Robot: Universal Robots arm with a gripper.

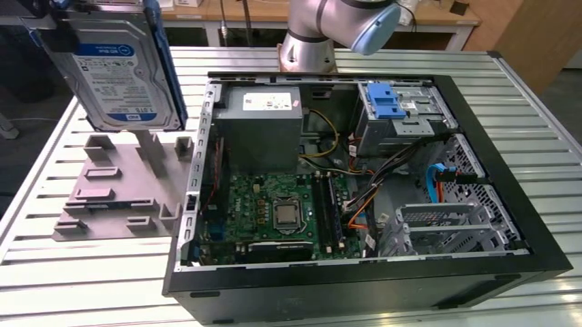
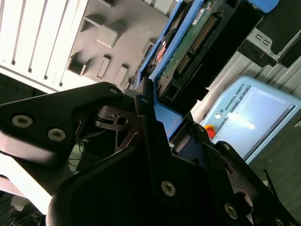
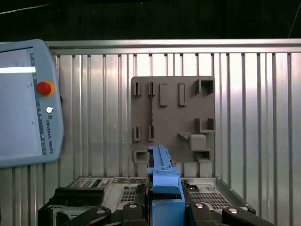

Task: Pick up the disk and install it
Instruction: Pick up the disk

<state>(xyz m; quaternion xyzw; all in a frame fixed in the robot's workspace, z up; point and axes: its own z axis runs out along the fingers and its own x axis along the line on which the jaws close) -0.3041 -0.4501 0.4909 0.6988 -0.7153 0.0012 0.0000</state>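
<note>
The disk hangs upright in the air at the exterior view's upper left, a silver drive with a white-and-blue label and a blue carrier frame. My gripper is shut on its upper part. The disk is lifted clear above the grey fixture plate. In the second wrist view the black fingers clamp the blue frame, and the disk's green circuit-board side faces the camera. In the first wrist view the blue carrier edge sticks out from between the gripper fingers.
The open computer case lies on the slatted metal table, to the exterior view's right of the fixture plate. Inside are a grey power supply box, a motherboard and a drive bay with a blue latch. A teach pendant lies beyond.
</note>
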